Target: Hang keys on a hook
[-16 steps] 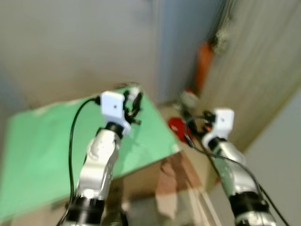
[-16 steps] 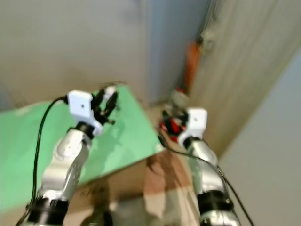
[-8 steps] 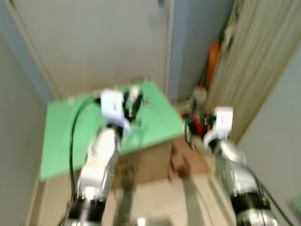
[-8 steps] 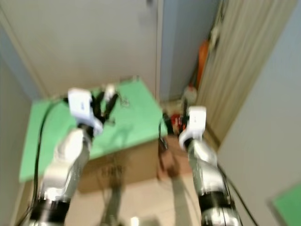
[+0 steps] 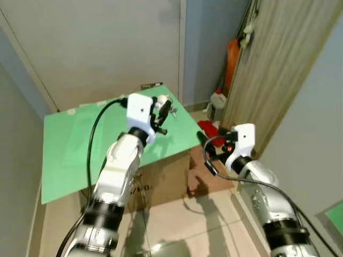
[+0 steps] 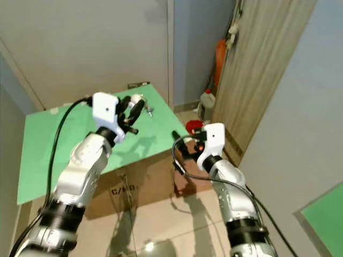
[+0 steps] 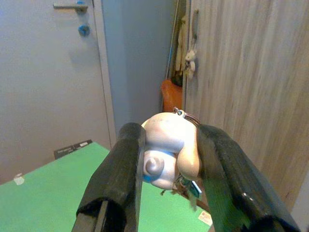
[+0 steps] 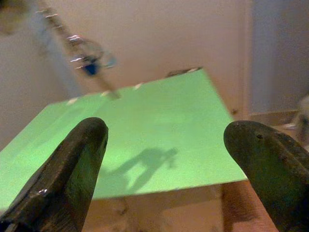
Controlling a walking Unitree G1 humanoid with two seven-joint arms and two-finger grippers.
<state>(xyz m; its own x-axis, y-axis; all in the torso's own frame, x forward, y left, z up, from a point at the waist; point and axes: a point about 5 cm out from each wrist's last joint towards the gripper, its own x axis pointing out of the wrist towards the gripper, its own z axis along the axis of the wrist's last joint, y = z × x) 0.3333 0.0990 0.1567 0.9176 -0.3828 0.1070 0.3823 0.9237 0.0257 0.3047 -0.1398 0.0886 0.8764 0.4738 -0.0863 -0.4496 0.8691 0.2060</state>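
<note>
1. The left gripper (image 5: 163, 108) is raised above the far right corner of the green table top (image 5: 69, 150), its two black fingers (image 7: 118, 179) clamped on a set of keys (image 7: 169, 152).
2. The keys carry a rounded white and cream charm with a blue patch, squeezed between the fingers; a metal ring shows at the charm's top, and small dark pieces dangle beneath it, clear of the table.
3. The right gripper (image 6: 182, 147) hovers off the table's right edge, just beyond the front right corner and lower than the left gripper, its fingers (image 8: 72, 169) spread wide apart with nothing between them.
4. The green top rests on a cardboard box (image 5: 166, 179) standing on a pale tiled floor (image 5: 187, 225).
5. A small dark label (image 5: 151, 85) lies at the table's far edge, close to the grey door (image 5: 102, 43) behind it.
6. The door's handle (image 7: 70, 6) shows in the left wrist view, with a blue piece just below it.
7. To the right of the table stands a wood-grain panel (image 5: 273, 69); a small pale toy (image 7: 191, 57) hangs on it, high above table level.
8. In the corner between door wall and panel, beyond the table's right side, stand an orange object (image 5: 232, 53), a white bottle (image 5: 216, 101) and, on the floor, something red (image 5: 208, 128).
</note>
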